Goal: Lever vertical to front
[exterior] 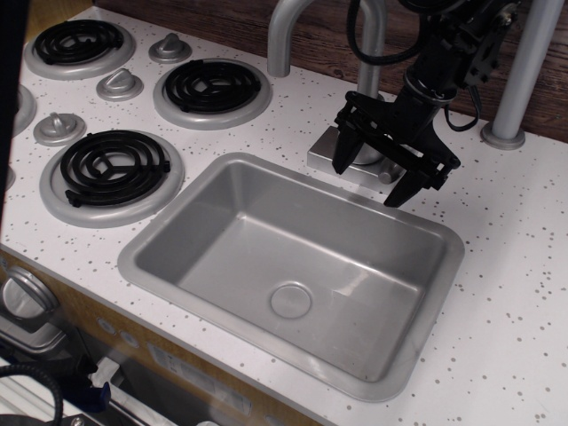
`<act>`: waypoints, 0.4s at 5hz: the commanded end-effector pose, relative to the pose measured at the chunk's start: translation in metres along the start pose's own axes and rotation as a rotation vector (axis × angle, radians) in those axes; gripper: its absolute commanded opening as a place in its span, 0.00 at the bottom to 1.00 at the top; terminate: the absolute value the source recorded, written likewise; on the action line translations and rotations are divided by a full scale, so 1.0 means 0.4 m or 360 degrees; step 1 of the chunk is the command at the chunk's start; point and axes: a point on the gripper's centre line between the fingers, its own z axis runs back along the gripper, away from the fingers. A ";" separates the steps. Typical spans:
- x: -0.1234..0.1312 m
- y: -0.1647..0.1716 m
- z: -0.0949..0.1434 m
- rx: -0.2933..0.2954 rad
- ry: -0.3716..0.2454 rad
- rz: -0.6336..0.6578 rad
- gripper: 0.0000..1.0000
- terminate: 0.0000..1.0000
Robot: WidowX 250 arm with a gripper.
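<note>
The lever (385, 176) is a short silver-grey handle on the side of the faucet base (323, 152). Only its tip shows, low and pointing toward the sink; the rest is hidden behind my gripper. My black gripper (367, 183) hangs right in front of the faucet base with its jaws spread wide, one finger (343, 156) left of the lever and the other (401, 188) right of it. It holds nothing.
The grey sink (160, 232) lies just in front of the faucet. The curved spout (282, 35) rises behind the gripper. A thick grey pole (524, 71) stands at the back right. Black coil burners (112, 166) and knobs (119, 84) are on the left.
</note>
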 end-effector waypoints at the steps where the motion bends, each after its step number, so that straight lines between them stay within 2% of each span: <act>1: -0.027 0.019 0.101 0.0004 -0.0148 0.0079 1.00 0.00; 2: -0.046 0.015 0.099 0.0012 -0.0154 0.0115 1.00 1.00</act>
